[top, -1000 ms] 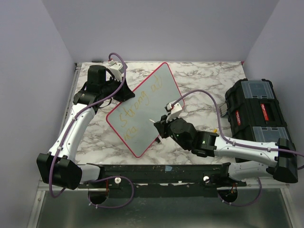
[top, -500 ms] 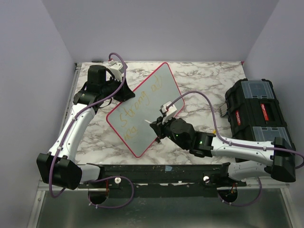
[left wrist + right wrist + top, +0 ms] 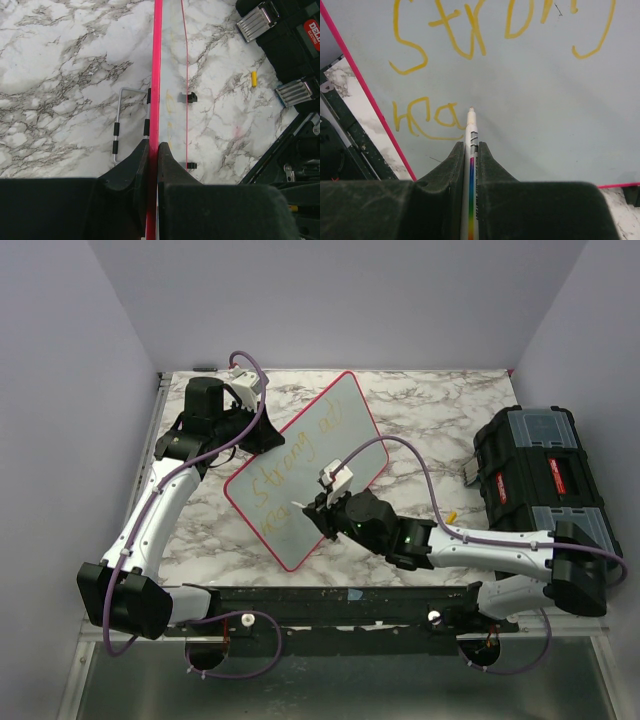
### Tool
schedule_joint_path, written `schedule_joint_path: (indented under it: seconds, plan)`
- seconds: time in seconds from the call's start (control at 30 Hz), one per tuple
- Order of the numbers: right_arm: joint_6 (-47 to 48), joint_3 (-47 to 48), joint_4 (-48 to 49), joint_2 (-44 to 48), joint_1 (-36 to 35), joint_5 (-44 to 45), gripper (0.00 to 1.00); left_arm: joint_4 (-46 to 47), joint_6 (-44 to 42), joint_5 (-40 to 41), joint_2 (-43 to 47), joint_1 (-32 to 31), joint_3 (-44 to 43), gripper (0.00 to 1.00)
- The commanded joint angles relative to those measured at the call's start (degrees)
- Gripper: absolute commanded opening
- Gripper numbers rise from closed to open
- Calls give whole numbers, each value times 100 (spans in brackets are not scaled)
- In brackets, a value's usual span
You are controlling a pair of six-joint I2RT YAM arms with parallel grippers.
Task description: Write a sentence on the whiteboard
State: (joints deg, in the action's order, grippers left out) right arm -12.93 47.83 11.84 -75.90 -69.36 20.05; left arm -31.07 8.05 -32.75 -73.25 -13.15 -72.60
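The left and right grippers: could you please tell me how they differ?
The left gripper clamps the whiteboard by its pink rim; the right gripper clamps a marker lengthwise. The left sits at the board's far-left edge, the right over its face by the sentence. Both are shut.

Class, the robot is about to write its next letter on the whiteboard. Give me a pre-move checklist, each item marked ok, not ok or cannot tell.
1. Hold of the left gripper on the rim of the whiteboard: ok.
2. Hold of the right gripper on the marker: ok.
3. Marker tip touching the board: cannot tell.
4. Tip placed just after the last letters of the second line of the sentence: ok.
5. Blank board to the right of the tip: ok.
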Motion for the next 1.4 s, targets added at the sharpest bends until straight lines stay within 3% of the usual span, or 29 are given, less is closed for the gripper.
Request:
schedule_joint_path:
  seconds: [0.0, 0.57, 1.37]
  plan:
    - [146, 190, 255, -161, 10, -119, 1, -48, -313, 258, 35, -39, -54, 0]
    - [6, 202, 350, -643, 5, 183, 1, -87, -302, 289, 110, -47, -33, 0]
    - [-491, -547, 199, -303, 6, -25, 1, -57, -313, 329, 117, -56, -35, 0]
